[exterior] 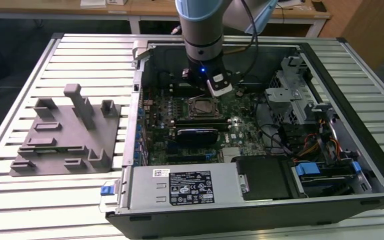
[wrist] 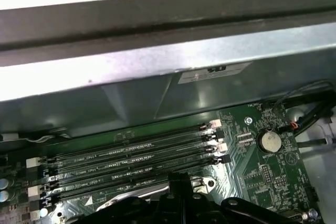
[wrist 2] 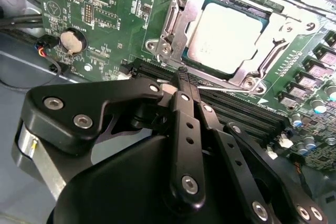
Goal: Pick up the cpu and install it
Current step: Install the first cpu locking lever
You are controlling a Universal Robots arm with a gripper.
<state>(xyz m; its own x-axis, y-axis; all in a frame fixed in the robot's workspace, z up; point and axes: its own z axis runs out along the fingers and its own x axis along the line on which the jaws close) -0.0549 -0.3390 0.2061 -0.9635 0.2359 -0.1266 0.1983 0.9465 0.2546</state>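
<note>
The cpu (wrist 2: 227,35) already sits in the motherboard socket (wrist 2: 176,22), so the placing step looks finished. The tool (wrist 2: 181,80) hangs just beside the socket, over the memory slots (wrist: 131,158), its fingers pressed together and holding nothing. The arm (exterior: 202,30) stands upright above the socket.

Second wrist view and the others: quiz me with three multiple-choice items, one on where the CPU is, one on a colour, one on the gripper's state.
1. Where is the square silver-topped cpu?
A. in the motherboard socket
B. on the grey fixture
C. in the gripper

2. What colour is the moulded plastic fixture outside the case?
A. blue
B. grey
C. white

3. How is the black gripper?
A. shut, holding nothing
B. wide open
C. clamped on a cable

Answers: 1 A, it lies inside the metal socket frame; 2 B, the exterior view shows grey; 3 A, its fingers meet with nothing between.
</note>
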